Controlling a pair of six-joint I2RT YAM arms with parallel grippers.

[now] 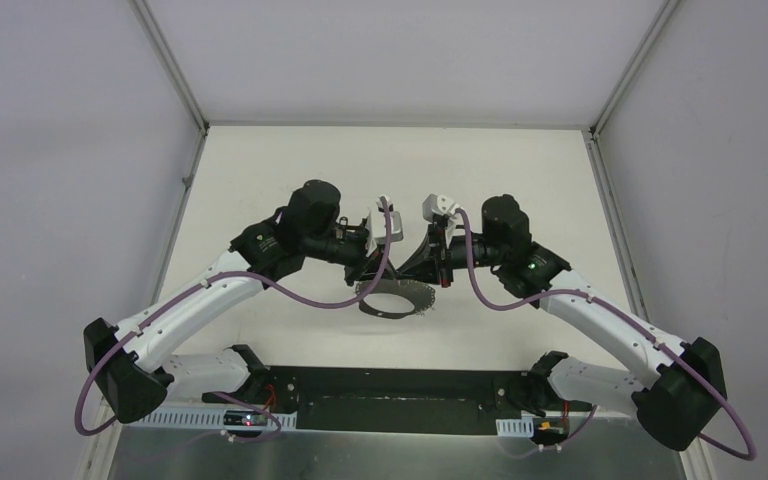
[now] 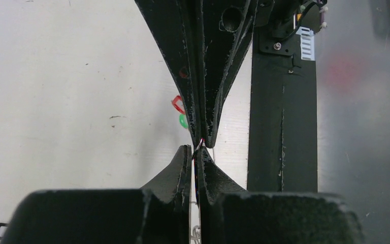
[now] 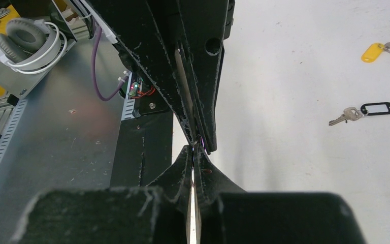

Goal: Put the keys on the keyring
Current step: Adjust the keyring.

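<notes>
Top external view: left pincer [image 2: 196,152] and right pincer [image 3: 195,151] meet tip to tip mid-table [image 1: 260,190], with bare top all round and the walls [image 1: 60,150] well off. The keyring [image 1: 395,303] is just beneath them. The left pincer pinches its wire and the right is closed too, though I cannot tell on what. The black-tag key [image 3: 353,114] and yellow-tag key [image 3: 381,49] lie well clear.

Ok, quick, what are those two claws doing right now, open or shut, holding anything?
Left gripper: closed, seemingly pinching the thin keyring.
Right gripper: closed, seemingly pinching the keyring too.
</notes>
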